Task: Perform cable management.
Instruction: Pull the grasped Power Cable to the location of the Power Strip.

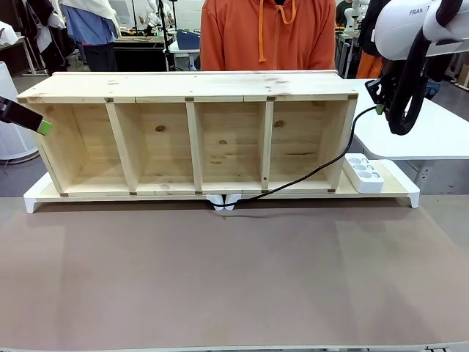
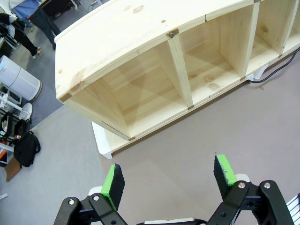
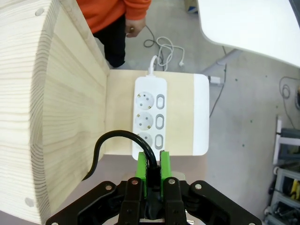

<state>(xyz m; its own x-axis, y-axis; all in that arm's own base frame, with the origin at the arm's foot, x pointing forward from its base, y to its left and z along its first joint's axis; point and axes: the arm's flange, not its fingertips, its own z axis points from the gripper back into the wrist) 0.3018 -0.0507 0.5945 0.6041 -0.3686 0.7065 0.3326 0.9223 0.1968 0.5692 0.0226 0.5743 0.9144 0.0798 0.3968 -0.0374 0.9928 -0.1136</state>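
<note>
The right gripper (image 3: pixel 153 164) is clenching the thin black cable (image 3: pixel 119 133) between its green pads, hanging well above the near end of the white three-socket power strip (image 3: pixel 150 117). From the pinch the cable is arching up and over toward the end panel of the pine shelf unit (image 1: pixel 190 88). In the front view it is trailing down past the rightmost compartment to a small white fitting (image 1: pixel 223 203) at the shelf's front edge. The left gripper (image 2: pixel 168 176) is hovering off the shelf's left end above the brown tabletop (image 1: pixel 234 279), jaws spread wide with nothing between them. A person in an orange hoodie (image 1: pixel 267 37) is standing behind the shelf.
</note>
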